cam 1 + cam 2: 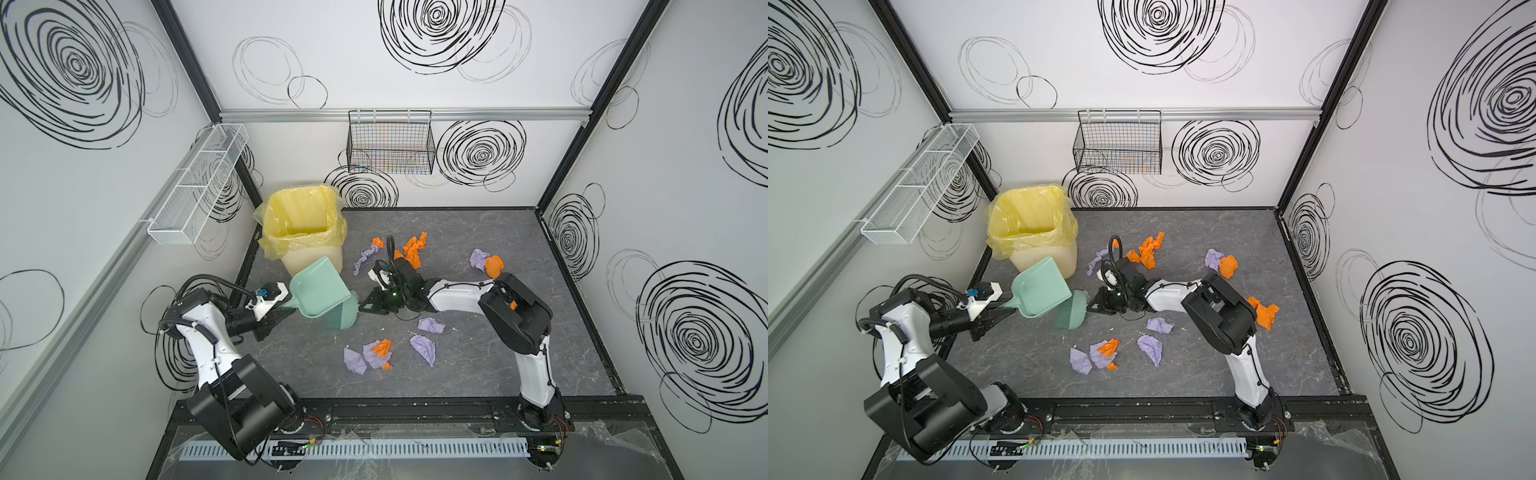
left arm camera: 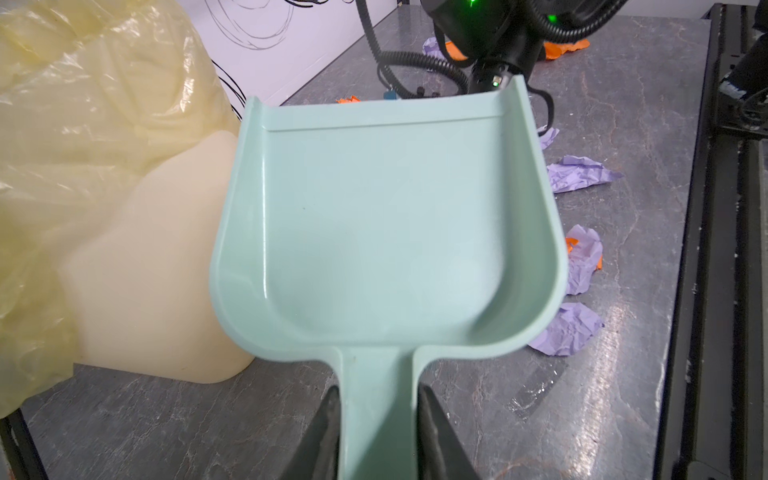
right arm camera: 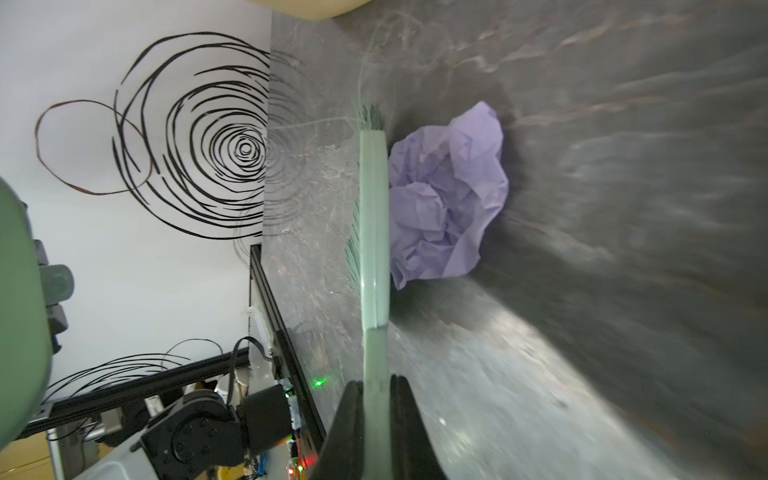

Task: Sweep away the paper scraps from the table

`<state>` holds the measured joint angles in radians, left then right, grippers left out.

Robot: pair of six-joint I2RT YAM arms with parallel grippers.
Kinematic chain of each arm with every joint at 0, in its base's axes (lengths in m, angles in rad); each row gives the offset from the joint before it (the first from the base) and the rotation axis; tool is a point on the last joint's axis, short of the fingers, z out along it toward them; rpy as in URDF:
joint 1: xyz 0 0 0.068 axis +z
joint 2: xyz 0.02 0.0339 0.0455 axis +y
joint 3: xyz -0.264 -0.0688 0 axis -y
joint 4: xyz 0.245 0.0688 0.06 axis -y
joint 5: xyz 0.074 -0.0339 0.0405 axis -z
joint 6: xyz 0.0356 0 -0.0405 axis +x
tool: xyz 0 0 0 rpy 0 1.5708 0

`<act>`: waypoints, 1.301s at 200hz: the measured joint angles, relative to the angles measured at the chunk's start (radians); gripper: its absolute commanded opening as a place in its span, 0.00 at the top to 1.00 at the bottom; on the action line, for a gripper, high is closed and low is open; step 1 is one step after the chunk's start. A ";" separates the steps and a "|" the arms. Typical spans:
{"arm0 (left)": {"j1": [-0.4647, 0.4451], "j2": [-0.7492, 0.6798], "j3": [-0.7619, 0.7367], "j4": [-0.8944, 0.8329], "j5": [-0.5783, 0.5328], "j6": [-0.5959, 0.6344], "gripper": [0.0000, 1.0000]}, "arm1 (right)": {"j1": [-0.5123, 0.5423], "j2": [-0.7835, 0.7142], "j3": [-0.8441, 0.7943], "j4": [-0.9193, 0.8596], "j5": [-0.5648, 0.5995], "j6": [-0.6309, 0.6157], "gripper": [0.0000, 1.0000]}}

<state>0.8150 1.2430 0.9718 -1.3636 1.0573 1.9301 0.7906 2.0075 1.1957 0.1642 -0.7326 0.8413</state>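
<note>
Left wrist view: left gripper [image 2: 377,401] clamped on the handle of a mint dustpan [image 2: 386,232], pan empty, held just beside the lined bin [image 1: 309,259] at far left; right gripper [image 3: 376,386] pinched tight on a brush [image 3: 374,208], one lavender wad [image 3: 449,195] against its head. All visible paper scraps [image 1: 424,349] lie scattered across the table [image 1: 519,374], none collected; progress judged early. No legible writing or brand.
</note>
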 measured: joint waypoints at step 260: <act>-0.049 -0.078 -0.049 0.000 0.001 -0.026 1.00 | -0.280 0.102 0.324 0.057 0.029 0.126 1.00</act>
<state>0.7662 1.1652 0.9226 -1.3636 1.0580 1.9038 0.5106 2.1094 1.5196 0.2214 -0.7036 0.9668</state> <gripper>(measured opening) 0.291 0.106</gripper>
